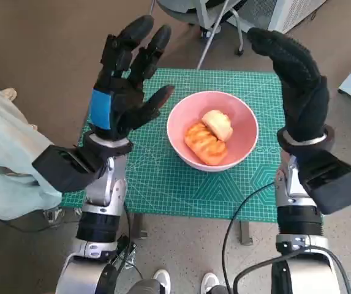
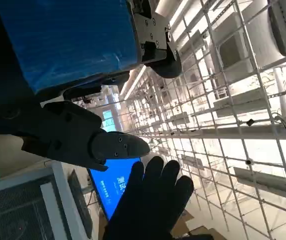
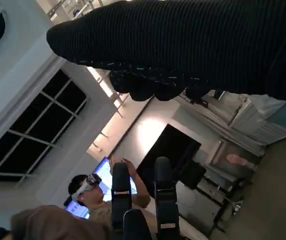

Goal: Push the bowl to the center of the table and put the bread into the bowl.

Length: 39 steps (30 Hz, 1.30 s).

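Bread (image 1: pixel 209 138) is already lying in the bowl (image 1: pixel 242 122), sitting mid-counter (image 1: pixel 163 190) between both raised hands. Left hand (image 1: pixel 126 86) and right hand (image 1: pixel 298 86) are hovering released, fingers spread, grasping nothing, the left slightly nearer.

The bowl (image 1: pixel 212 130) is pale pink and holds bread (image 1: pixel 205 144) of golden orange with darker grill stripes beside a cream-white piece (image 1: pixel 218 124); under it the cutting mat (image 1: pixel 163 184) is teal green with a fine pale grid and diagonal lines reaching its edges. The left hand (image 1: pixel 128 82) is black with bright blue tape across its back, the right hand (image 1: pixel 296 79) wears a black ribbed knit glove, and a person (image 3: pixel 90 192) wears a white headset
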Each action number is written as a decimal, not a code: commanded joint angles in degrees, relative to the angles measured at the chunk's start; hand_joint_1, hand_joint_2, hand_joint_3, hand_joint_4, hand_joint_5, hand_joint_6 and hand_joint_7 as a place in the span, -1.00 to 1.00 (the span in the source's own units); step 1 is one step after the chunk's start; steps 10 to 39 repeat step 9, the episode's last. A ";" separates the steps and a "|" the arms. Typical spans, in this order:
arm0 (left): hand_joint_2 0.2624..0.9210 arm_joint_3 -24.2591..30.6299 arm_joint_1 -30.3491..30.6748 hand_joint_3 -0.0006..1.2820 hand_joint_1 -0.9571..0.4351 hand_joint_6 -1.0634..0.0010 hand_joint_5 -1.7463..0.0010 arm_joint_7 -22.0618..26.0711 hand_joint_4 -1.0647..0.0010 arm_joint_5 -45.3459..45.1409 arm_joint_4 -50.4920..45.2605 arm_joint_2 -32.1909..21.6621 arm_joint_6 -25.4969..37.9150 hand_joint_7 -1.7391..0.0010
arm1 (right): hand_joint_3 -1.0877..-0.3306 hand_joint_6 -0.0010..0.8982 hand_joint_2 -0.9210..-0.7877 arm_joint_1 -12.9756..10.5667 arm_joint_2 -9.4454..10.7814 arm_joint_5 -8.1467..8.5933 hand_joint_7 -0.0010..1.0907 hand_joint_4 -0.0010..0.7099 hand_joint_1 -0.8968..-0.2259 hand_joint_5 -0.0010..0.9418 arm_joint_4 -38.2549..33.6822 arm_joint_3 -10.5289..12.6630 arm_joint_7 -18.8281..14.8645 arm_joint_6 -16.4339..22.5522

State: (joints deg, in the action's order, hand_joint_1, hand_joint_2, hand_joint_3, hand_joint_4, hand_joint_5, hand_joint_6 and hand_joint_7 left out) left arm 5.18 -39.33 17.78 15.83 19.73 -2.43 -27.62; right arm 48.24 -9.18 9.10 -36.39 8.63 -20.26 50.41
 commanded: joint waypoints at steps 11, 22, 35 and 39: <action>1.00 0.11 0.85 -0.66 -0.13 0.79 1.00 0.99 0.30 -0.74 -0.32 -0.14 -2.02 0.16 | -0.07 -0.94 -1.00 0.33 -0.92 -1.25 0.33 -0.07 0.01 -1.00 -1.20 -0.44 1.48 -0.49; 1.00 0.11 0.85 -0.66 -0.13 0.79 1.00 0.99 0.30 -0.74 -0.32 -0.14 -2.02 0.16 | -0.07 -0.94 -1.00 0.33 -0.92 -1.25 0.33 -0.07 0.01 -1.00 -1.20 -0.44 1.48 -0.49; 1.00 0.11 0.85 -0.66 -0.13 0.79 1.00 0.99 0.30 -0.74 -0.32 -0.14 -2.02 0.16 | -0.07 -0.94 -1.00 0.33 -0.92 -1.25 0.33 -0.07 0.01 -1.00 -1.20 -0.44 1.48 -0.49; 1.00 0.11 0.85 -0.66 -0.13 0.79 1.00 0.99 0.30 -0.74 -0.32 -0.14 -2.02 0.16 | -0.07 -0.94 -1.00 0.33 -0.92 -1.25 0.33 -0.07 0.01 -1.00 -1.20 -0.44 1.48 -0.49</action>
